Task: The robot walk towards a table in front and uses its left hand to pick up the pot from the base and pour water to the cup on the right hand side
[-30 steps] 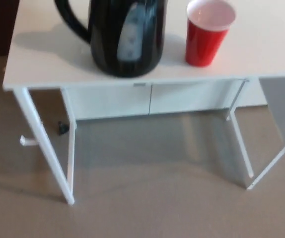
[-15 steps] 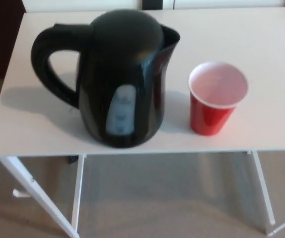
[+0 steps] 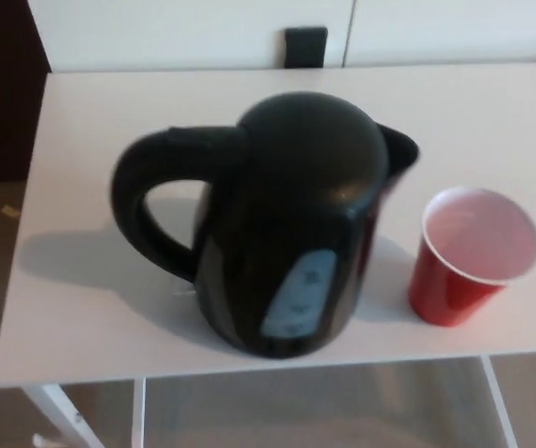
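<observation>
We're at the walk-up step, no grab yet. Black pot (image 3: 287,233) sits mid counter (image 3: 81,121), handle at 9 o'clock. Red cup (image 3: 472,257) at 3 o'clock, just beside it. No robot hand shows, so can't tell its state. Next: left robot hand must reach the handle. Vs 1 sec ago, our view moved closer, more top-down.

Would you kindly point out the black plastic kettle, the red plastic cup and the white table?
black plastic kettle (image 3: 291,233), head view, body.
red plastic cup (image 3: 447,291), head view, outer wall.
white table (image 3: 109,121), head view, bare top.
</observation>
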